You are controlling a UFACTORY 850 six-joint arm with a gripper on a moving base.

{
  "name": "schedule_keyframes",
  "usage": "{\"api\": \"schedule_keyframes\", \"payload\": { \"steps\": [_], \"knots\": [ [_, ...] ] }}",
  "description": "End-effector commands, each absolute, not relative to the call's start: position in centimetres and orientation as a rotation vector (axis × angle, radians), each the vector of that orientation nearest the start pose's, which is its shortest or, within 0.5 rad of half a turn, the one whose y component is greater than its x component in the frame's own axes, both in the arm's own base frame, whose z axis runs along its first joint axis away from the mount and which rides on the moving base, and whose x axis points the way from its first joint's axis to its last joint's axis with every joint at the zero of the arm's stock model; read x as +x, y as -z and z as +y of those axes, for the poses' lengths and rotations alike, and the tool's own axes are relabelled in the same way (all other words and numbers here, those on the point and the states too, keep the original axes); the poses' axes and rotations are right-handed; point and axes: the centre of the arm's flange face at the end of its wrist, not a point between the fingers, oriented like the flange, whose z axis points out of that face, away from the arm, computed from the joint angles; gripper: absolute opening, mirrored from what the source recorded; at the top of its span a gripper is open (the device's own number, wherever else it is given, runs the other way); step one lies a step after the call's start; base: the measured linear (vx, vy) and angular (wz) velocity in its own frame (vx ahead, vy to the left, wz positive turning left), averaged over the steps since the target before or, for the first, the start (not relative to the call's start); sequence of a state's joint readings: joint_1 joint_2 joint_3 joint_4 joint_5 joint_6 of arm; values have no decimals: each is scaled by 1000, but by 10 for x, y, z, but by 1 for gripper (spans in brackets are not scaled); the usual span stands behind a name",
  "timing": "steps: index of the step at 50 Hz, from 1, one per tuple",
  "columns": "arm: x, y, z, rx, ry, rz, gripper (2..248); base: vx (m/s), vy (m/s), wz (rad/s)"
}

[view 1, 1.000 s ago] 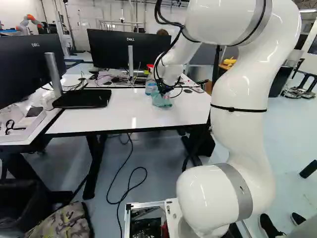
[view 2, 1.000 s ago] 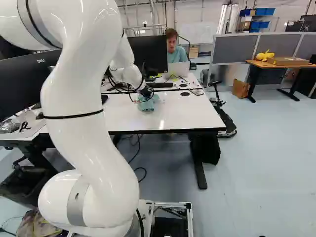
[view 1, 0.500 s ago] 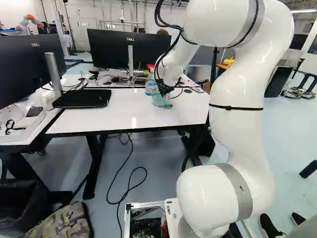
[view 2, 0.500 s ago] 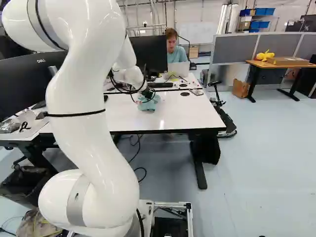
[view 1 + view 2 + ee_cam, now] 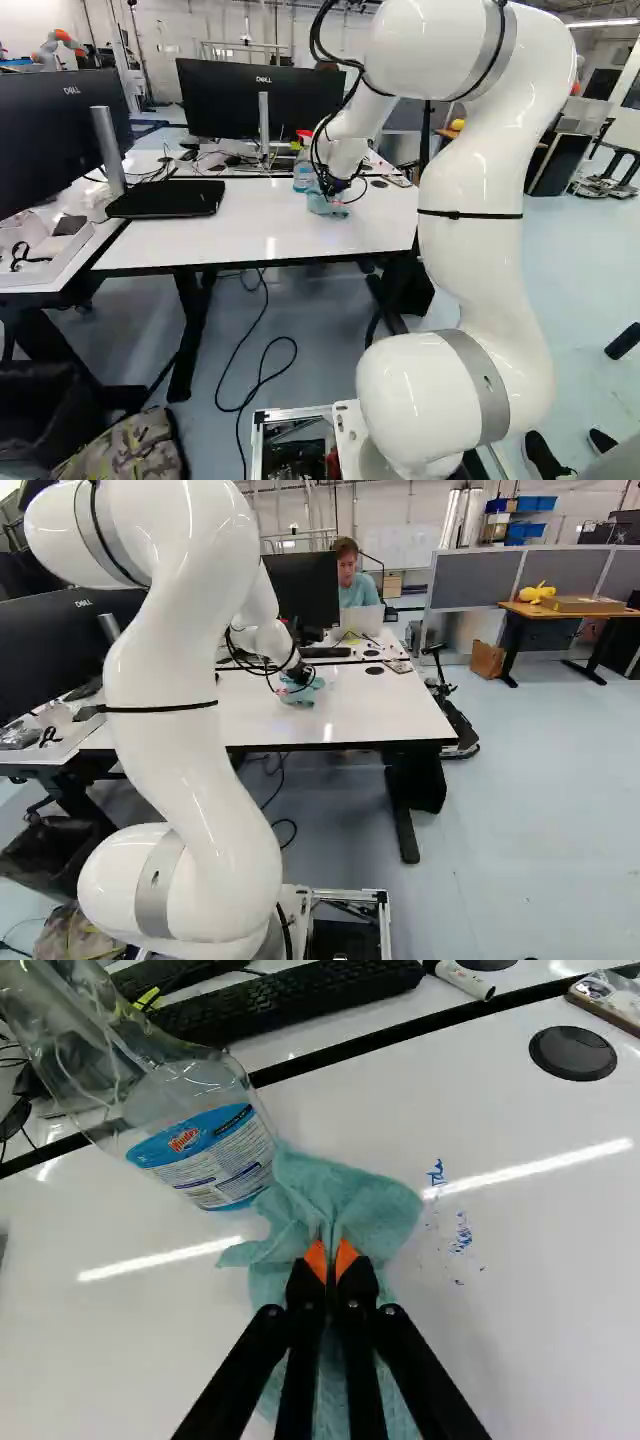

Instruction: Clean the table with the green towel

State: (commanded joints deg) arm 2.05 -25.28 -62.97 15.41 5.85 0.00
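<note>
The gripper (image 5: 302, 674) is low over the white table (image 5: 400, 710), at the towel (image 5: 301, 695). In the wrist view the gripper (image 5: 331, 1252) is shut on a pinched fold of the green towel (image 5: 360, 1200); the cloth spreads ahead of the fingers and beneath them, against the tabletop. Blue marker marks (image 5: 462, 1235) show on the table beside the towel, uncovered. What lies under the cloth is hidden.
A clear spray bottle (image 5: 215, 1155) stands close against the towel's edge. Beyond the table seam are a keyboard (image 5: 290, 1002), a marker (image 5: 465, 978) and a monitor (image 5: 260, 100). Another monitor (image 5: 60, 135) stands at the left base view's left.
The arm's upper links have swung left in the left base view and right in the right base view. The gripper and towel have shifted only slightly. The base has stayed put.
</note>
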Motion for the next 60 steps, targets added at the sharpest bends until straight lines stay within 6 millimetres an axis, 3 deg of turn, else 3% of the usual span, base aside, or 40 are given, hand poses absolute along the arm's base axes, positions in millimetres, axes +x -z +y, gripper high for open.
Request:
{"api": "schedule_keyframes", "payload": {
  "steps": [45, 60],
  "knots": [
    [605, -404, 20, -2836, 1072, 341, 31, 0, 0, 0],
    [626, -402, 17, -2827, 1093, 350, 31, 0, 0, 0]
  ]
}}
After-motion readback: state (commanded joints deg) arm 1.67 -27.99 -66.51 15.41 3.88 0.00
